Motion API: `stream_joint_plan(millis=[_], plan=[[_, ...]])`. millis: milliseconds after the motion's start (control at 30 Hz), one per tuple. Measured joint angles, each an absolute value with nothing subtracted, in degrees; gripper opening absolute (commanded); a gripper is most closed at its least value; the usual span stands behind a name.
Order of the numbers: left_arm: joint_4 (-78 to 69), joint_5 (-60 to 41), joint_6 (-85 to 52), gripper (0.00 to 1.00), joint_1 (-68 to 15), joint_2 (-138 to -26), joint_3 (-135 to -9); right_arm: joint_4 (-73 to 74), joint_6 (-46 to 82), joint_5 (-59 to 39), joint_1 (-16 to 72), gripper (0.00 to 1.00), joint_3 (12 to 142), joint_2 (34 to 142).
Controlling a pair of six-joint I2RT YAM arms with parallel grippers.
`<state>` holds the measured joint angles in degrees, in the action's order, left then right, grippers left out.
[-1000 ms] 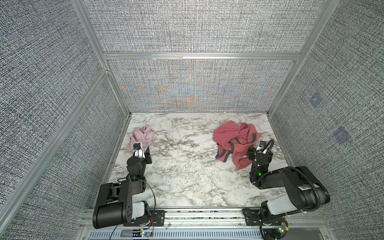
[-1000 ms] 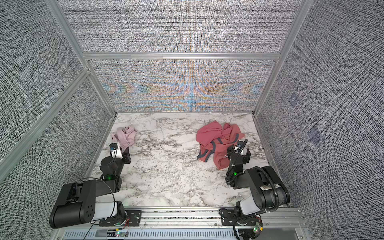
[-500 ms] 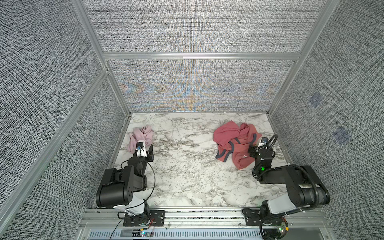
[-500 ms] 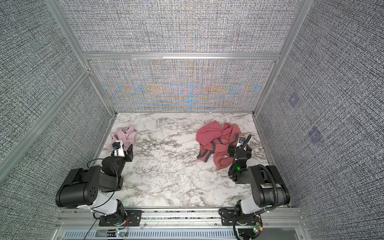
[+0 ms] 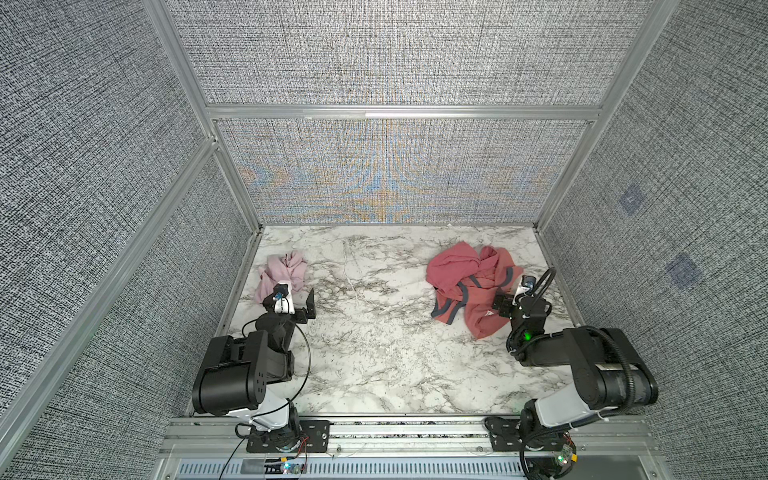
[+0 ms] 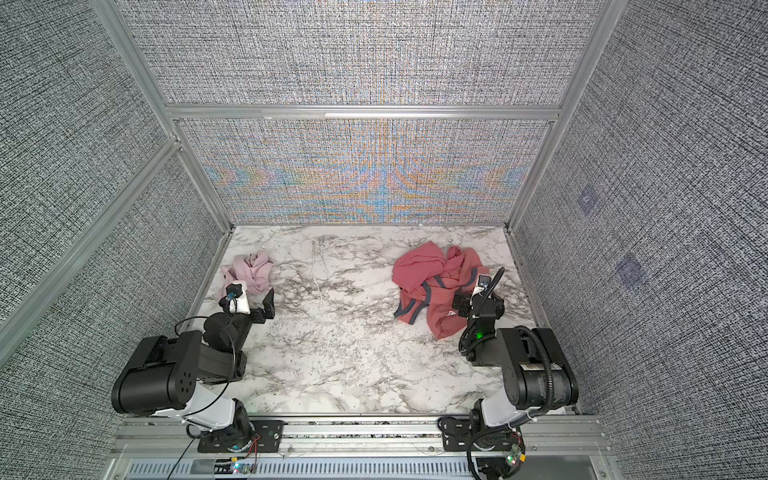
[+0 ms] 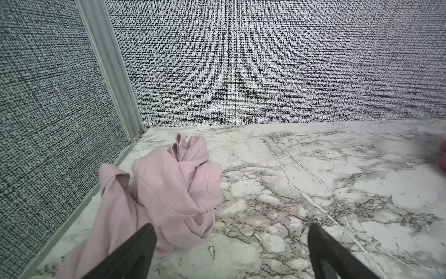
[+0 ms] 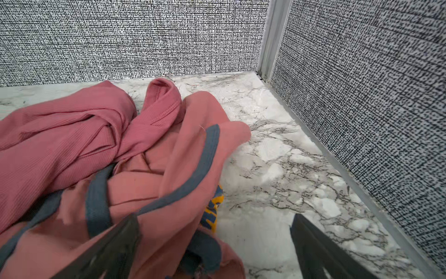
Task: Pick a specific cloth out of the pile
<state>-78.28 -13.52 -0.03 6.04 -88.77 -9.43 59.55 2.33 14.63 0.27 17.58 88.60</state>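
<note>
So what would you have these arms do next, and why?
Probably draw the left gripper back toward its base. The pale pink cloth already lies by itself near the left wall, well apart from the red pile, and both the left and right gripper stand open, holding nothing.

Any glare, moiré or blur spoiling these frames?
Both top views: rainbow moiré on the back wall, light even, shadows soft. Left wrist view: pale cloth sharp, a red blur at the frame edge. Right wrist view: the pile sharp, near tool fingers soft.
</note>
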Motion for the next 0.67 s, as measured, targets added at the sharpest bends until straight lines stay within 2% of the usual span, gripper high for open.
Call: stream_joint_plan(millis=[667], plan=[[-77.6,-16.5,1.5,0.99,5.6,-89.1,-10.4,59.5,2.5,14.6,0.2,0.99,17.6,88.6]])
